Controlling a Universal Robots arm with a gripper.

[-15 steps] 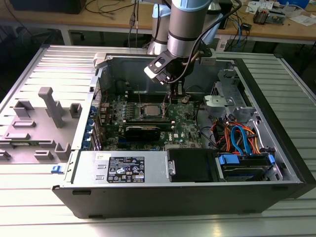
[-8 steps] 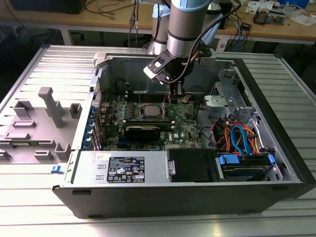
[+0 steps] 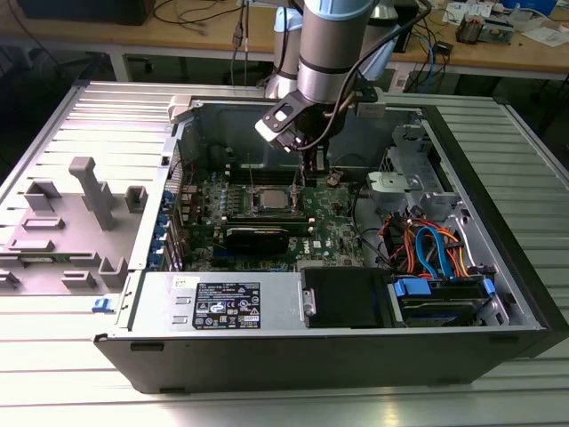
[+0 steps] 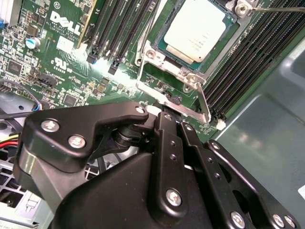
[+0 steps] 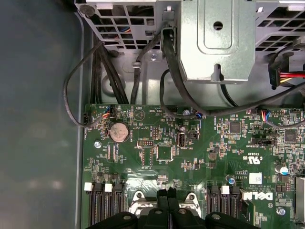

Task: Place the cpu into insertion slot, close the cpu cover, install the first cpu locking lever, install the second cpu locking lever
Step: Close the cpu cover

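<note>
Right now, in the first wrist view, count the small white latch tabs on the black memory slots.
4: two small white latch tabs on one side of the black end effector, two on the other. It may hide more.

exterior view — high, overlooking case (image 3: 267, 356) | both wrist views — close, share motherboard (image 4: 47, 71) (image 5: 190, 157)

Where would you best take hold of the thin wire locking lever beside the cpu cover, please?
Probably grip the locking lever on its straight wire run, away from its hinge by the cpu cover, pinching across the wire from above: it is thin, with memory slots close behind.
</note>
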